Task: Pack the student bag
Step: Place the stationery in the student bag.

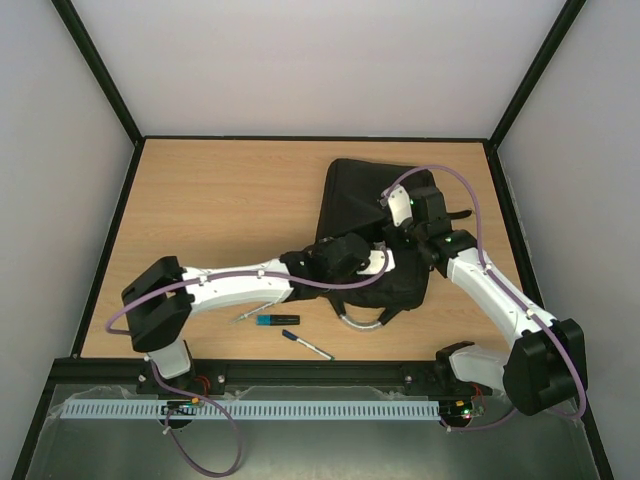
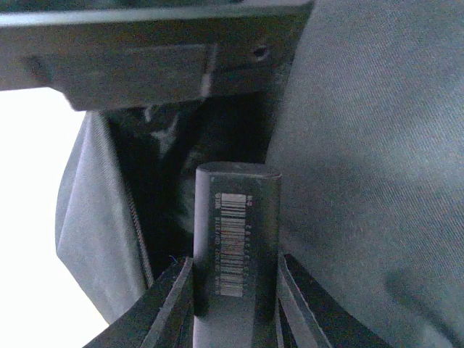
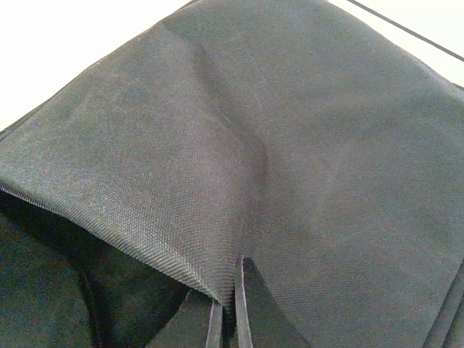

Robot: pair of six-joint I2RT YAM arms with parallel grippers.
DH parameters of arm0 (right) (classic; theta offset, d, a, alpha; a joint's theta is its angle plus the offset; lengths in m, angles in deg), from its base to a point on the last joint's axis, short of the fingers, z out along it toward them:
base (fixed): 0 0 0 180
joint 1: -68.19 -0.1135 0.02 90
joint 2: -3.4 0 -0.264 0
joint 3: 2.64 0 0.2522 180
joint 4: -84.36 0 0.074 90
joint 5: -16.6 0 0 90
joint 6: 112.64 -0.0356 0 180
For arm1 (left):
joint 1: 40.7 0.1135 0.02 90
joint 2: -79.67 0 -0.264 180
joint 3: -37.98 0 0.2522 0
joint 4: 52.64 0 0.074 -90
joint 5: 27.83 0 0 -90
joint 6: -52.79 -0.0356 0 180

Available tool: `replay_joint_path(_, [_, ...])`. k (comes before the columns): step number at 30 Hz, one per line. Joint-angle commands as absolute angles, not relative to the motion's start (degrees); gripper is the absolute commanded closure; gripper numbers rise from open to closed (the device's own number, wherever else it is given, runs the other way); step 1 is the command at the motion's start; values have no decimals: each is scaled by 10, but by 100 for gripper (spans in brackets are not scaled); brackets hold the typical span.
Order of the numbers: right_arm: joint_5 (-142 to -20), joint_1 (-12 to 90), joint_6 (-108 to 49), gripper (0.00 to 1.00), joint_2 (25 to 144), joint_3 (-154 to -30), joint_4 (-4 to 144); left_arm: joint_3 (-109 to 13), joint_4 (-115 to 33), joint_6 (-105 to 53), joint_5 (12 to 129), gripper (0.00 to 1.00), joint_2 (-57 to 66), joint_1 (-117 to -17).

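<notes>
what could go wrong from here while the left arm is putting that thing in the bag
1. The right gripper pinches only an edge of the bag; if the fabric slips, the opening may drop onto the left gripper.
2. The barcoded item in the left gripper faces a narrow dark gap and may snag on folds.
3. The pen and marker lie close by the left arm; pulling back might knock them.
</notes>
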State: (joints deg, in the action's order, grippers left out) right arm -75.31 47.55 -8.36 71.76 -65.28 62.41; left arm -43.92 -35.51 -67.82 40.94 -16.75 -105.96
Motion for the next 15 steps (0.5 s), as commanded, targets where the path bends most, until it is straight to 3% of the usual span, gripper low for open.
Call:
replay_joint_path(1, [-801, 475, -104, 99, 693, -679, 651, -431, -453, -731, 395, 74, -212, -1056])
replay_joint_path(15, [-840, 476, -104, 99, 685, -678, 648, -416, -696, -880, 328, 76, -335, -1038])
